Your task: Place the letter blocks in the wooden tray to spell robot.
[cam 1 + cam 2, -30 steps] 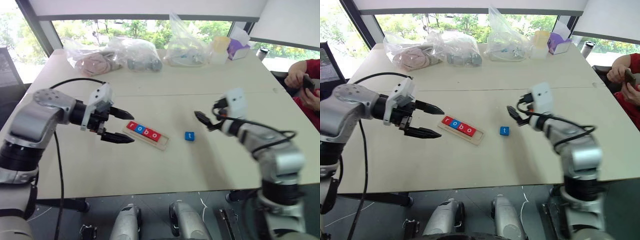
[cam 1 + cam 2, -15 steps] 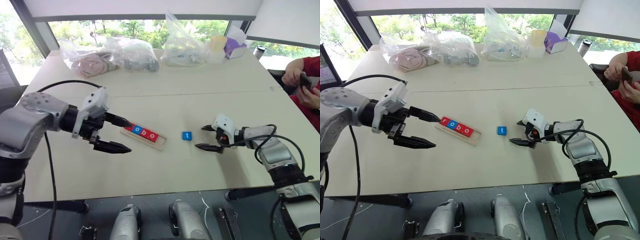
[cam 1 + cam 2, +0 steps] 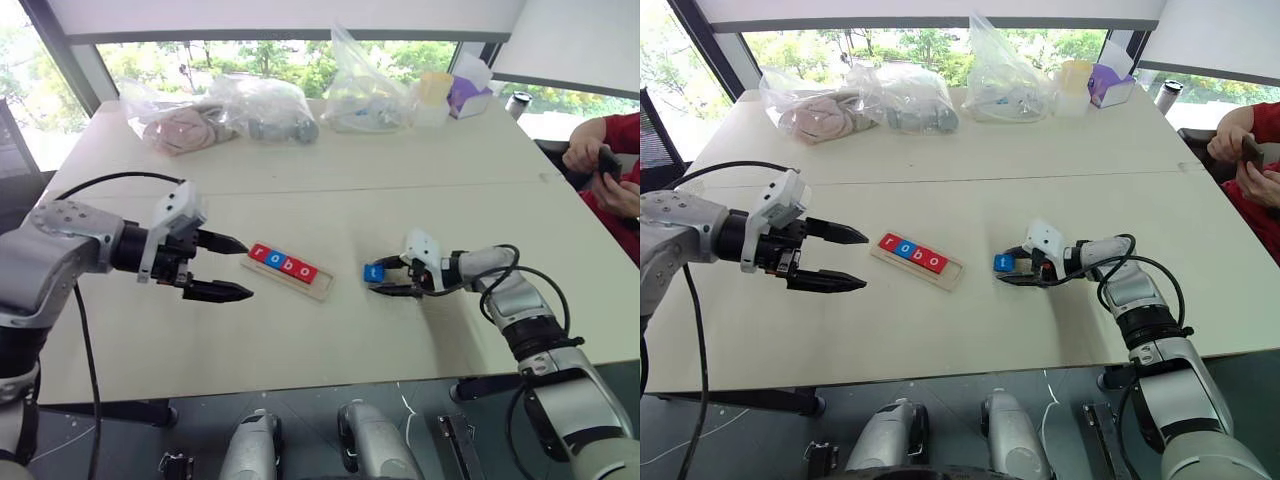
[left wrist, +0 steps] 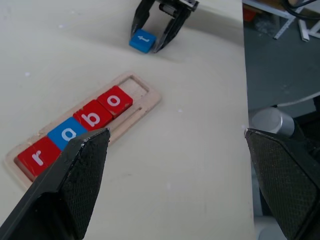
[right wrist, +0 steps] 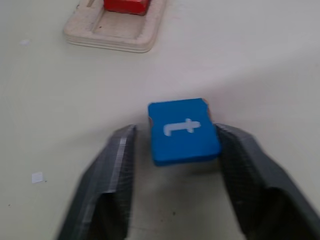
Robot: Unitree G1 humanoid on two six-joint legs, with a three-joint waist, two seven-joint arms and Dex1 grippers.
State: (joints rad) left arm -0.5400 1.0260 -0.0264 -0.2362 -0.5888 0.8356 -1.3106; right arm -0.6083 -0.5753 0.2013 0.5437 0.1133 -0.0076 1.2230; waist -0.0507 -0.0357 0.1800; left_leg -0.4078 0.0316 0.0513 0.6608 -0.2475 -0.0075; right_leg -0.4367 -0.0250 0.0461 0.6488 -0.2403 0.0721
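Observation:
The wooden tray [image 3: 322, 291] lies mid-table with several letter blocks [image 3: 283, 264] in it reading r, o, b, o; its right end slot is bare. A blue t block [image 3: 373, 272] rests on the table to the tray's right. My right gripper [image 3: 376, 277] is low over the table, its fingers closed in on both sides of this block [image 5: 184, 131], one finger touching it and the other a sliver away. To the left of the tray my left gripper [image 3: 247, 268] hovers open and holds nothing.
Plastic bags [image 3: 270, 108] with contents, a purple box [image 3: 470, 95] and a cup [image 3: 440, 88] line the table's far edge. A person [image 3: 610, 165] sits at the far right holding a phone. The table's near edge [image 3: 300, 385] runs just below my arms.
My right arm dropped to the table and slid left to the blue t block, its fingers closing around it. The left gripper drew back slightly from the tray, still open.

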